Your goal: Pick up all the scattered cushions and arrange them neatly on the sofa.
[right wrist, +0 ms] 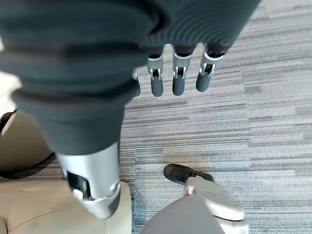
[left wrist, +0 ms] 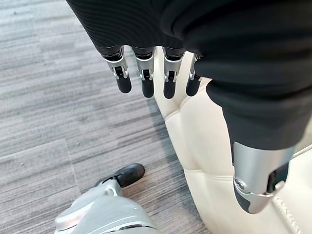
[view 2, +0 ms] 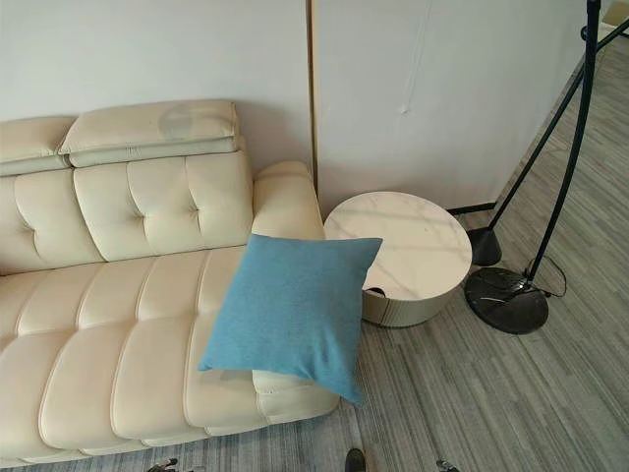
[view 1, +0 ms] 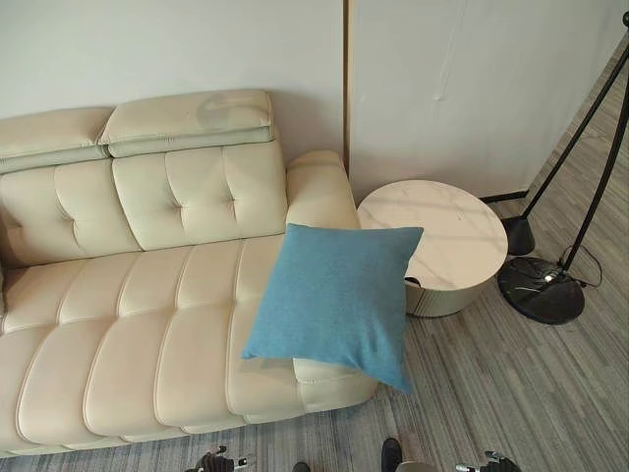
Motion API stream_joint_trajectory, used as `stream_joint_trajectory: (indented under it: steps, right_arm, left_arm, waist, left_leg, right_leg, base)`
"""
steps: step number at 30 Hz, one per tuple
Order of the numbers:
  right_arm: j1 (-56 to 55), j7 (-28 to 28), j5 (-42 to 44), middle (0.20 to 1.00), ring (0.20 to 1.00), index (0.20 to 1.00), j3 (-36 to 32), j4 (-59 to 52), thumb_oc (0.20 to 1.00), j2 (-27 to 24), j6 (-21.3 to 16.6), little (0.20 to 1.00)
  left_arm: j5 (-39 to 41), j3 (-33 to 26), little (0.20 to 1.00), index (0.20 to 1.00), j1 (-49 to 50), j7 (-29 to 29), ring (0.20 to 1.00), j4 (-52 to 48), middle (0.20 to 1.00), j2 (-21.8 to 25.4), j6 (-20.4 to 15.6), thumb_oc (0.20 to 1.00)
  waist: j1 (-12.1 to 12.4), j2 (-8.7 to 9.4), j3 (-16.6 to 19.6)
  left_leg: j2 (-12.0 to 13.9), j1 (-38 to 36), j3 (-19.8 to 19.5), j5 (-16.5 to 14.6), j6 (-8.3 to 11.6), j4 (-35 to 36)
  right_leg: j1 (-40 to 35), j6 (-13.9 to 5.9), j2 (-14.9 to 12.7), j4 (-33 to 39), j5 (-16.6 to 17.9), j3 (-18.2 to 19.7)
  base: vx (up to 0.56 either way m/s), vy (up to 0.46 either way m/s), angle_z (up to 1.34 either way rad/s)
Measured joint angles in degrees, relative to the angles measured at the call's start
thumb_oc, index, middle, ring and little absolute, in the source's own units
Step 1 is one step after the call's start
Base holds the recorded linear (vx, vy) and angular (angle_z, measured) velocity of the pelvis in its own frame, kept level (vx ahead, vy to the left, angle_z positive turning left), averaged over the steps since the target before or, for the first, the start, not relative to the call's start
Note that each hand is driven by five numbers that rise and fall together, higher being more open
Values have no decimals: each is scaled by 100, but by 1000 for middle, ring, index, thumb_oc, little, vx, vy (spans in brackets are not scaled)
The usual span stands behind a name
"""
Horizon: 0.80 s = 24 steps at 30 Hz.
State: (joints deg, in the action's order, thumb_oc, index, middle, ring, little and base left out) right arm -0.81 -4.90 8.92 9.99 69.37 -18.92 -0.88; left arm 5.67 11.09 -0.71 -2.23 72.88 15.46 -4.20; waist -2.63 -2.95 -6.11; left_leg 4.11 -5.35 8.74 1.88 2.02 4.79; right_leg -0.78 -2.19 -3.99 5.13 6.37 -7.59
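from the left eye view i see a cream tufted leather sofa [view 1: 138, 295] running from the 9 o'clock edge toward the centre, its back against a white wall [view 1: 177, 49]. a square blue fabric cushion [view 1: 334, 300] lies across the sofa's armrest, partly over the end seat, tilted, one corner hanging past the outer side of the armrest toward 5 o'clock. at about 2 o'clock from the cushion, just beside the armrest, stands a round low surface with a pale marbled top [view 1: 437, 231]. further toward 3 o'clock a black floor lamp with a round base [view 1: 541, 288] stands on the grey striped carpet floor [view 1: 511, 393].

the right eye view gives me the same layout: the cushion lies across the armrest with its upper corner near the round surface.

in the left wrist view my left robot hand [left wrist: 146, 78] hangs with fingers straight and relaxed, thumb apart, holding nothing, over the carpet beside the sofa's cream front.

in the right wrist view my right robot hand [right wrist: 175, 78] hangs the same way, fingers spread loosely and empty, above the carpet, with a cream sofa corner nearby.
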Motion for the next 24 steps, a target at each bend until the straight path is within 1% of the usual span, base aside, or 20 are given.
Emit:
stream_joint_trajectory:
  steps: [1,4,5,6,7,9,10,11,13,14,15,16,17,19,20,21,22,23,24]
  right_arm:
    - [8,-6,-1,1000,1000,1000,-72,0,1000,-21,2,1000]
    - [64,-64,-3,1000,1000,1000,-202,20,1000,-93,6,1000]
    - [117,-123,-3,1000,1000,1000,-215,6,1000,-162,7,1000]
    - [149,-124,-3,1000,1000,1000,-220,37,1000,-207,9,1000]
    - [279,-124,-1,1000,1000,1000,-240,105,1000,-370,38,1000]
    - [441,-217,1,1000,1000,1000,-373,100,1000,-616,25,1000]
    - [538,-237,9,1000,1000,1000,-431,97,1000,-728,35,1000]
    - [764,-200,37,1000,1000,1000,-444,92,1000,-1032,147,1000]
    - [1195,-255,143,1000,1000,1000,-465,-61,1000,-1491,159,1000]
    - [1376,-311,169,1000,1000,1000,-537,-136,1000,-1651,130,1000]
    - [1678,-352,319,1000,1000,1000,-632,-238,1000,-1794,160,1000]
    - [1882,-389,402,1000,1000,1000,-623,-284,1000,-1824,157,1000]
    - [2161,-486,608,1000,1000,1000,-620,-392,1000,-1804,121,1000]
    - [2591,-583,929,1000,1000,1000,-562,-551,1000,-1660,123,1000]
    - [2638,-590,993,1000,1000,1000,-508,-642,1000,-1618,121,1000]
    - [2838,-677,1150,1000,1000,1000,-206,-758,1000,-1487,156,1000]
    - [2980,-730,1240,1000,1000,1000,-74,-882,1000,-1429,153,1000]
    - [3229,-745,1311,1000,1000,1000,152,-1190,1000,-1342,125,1000]
    - [3450,-778,1368,1000,1000,1000,384,-1326,1000,-1309,146,1000]
  left_arm:
    - [0,-12,1000,1000,-4,-8,1000,-39,1000,3,0,1000]
    - [-1,-9,1000,1000,-95,-19,1000,-73,1000,51,3,1000]
    - [-2,-16,1000,1000,-144,-29,1000,-80,1000,90,0,1000]
    - [-5,-13,1000,1000,-174,-24,1000,-60,1000,123,6,1000]
    - [-4,-19,1000,1000,-225,-21,1000,-51,1000,269,21,1000]
    - [0,-62,1000,1000,-296,-74,1000,-54,1000,525,36,1000]
    - [3,-129,1000,1000,-385,-85,1000,-53,1000,634,43,1000]
    - [79,-284,1000,1000,-517,-31,1000,-20,1000,855,88,1000]
    - [304,-357,1000,1000,-868,-12,1000,25,1000,1183,113,1000]
    - [411,-480,1000,1000,-1057,-38,1000,18,1000,1324,100,1000]
    - [700,-674,1000,1000,-1305,-18,1000,38,1000,1539,102,1000]
    - [857,-679,1000,1000,-1421,-20,1000,46,1000,1670,105,1000]
    - [1185,-675,1000,1000,-1665,-34,1000,41,1000,1847,98,1000]
    - [1602,-657,1000,1000,-2064,-55,1000,-5,1000,1905,76,1000]
    - [1629,-650,1000,1000,-2134,-52,1000,-63,1000,1901,73,1000]
    - [1837,-592,1000,1000,-2277,-80,1000,-92,1000,1922,62,1000]
    - [1935,-483,1000,1000,-2386,-110,1000,-89,1000,1962,61,1000]
    - [2074,-369,1000,1000,-2722,-121,1000,-119,1000,1983,48,1000]
    - [2129,-215,1000,1000,-2918,-141,1000,-214,1000,2006,33,1000]
  waist:
    - [2,-39,-1]
    - [-1,-62,-4]
    - [-2,-51,-3]
    - [-1,-47,-2]
    - [-1,-2,11]
    - [-1,7,27]
    - [-5,39,15]
    - [-8,126,-19]
    - [-57,134,-55]
    - [-64,182,-138]
    - [-82,290,-252]
    - [-106,343,-289]
    - [-115,441,-352]
    - [-121,518,-458]
    - [-122,521,-483]
    - [-109,533,-511]
    - [-122,555,-524]
    - [-126,564,-700]
    - [-122,574,-772]
  left_leg:
    - [-1,-7,-13,0,0,0]
    - [-1,-58,-9,-3,2,1]
    - [0,-62,-3,-10,10,4]
    - [0,-51,-1,-28,26,3]
    - [-3,26,24,-54,49,21]
    - [-5,122,93,-61,25,39]
    - [-10,138,117,-14,-10,38]
    - [-26,318,139,18,6,22]
    - [-86,633,145,163,-54,2]
    - [-100,748,152,216,-48,2]
    - [-110,854,152,317,-28,0]
    - [-110,923,161,340,-23,1]
    - [-103,1048,214,351,-13,3]
    - [-98,1191,259,383,16,2]
    - [-97,1217,259,391,26,3]
    - [-107,1276,258,391,26,1]
    - [-104,1340,285,404,42,2]
    - [-104,1387,288,443,53,1]
    - [-109,1448,279,463,59,0]
  right_leg:
    - [-16,0,2,0,1,-3]
    - [-67,-5,4,1,-4,1]
    - [-75,-66,4,1,-45,1]
    - [-71,-76,4,1,-46,7]
    - [15,-81,4,0,-31,39]
    - [161,-47,0,1,1,102]
    - [198,-60,1,0,49,116]
    - [375,-84,-6,0,116,148]
    - [724,-96,-59,-3,257,176]
    - [840,-82,-69,-3,322,191]
    - [956,-53,-67,-5,392,215]
    - [1036,-51,-61,-3,421,254]
    - [1189,-63,-63,0,450,281]
    - [1342,-56,-65,0,456,300]
    - [1369,-54,-65,0,456,302]
    - [1434,-44,-62,-2,470,311]
    - [1514,-40,-60,-1,491,342]
    - [1558,-48,-62,-2,542,345]
    - [1610,-94,-61,-4,600,341]
  base:
    - [47,6,1]
    - [28,2,1]
    - [0,0,0]
    - [-2,-13,-6]
    - [-27,-3,-15]
    - [-80,-2,-17]
    - [-181,16,-15]
    - [-151,16,-11]
    - [-134,21,-6]
    - [-194,48,-4]
    - [-133,41,-6]
    - [-125,40,-10]
    - [-72,24,-11]
    - [-97,42,-7]
    - [-91,47,-4]
    - [-74,33,-8]
    - [-91,32,-8]
    - [-70,19,-3]
    - [-94,30,0]
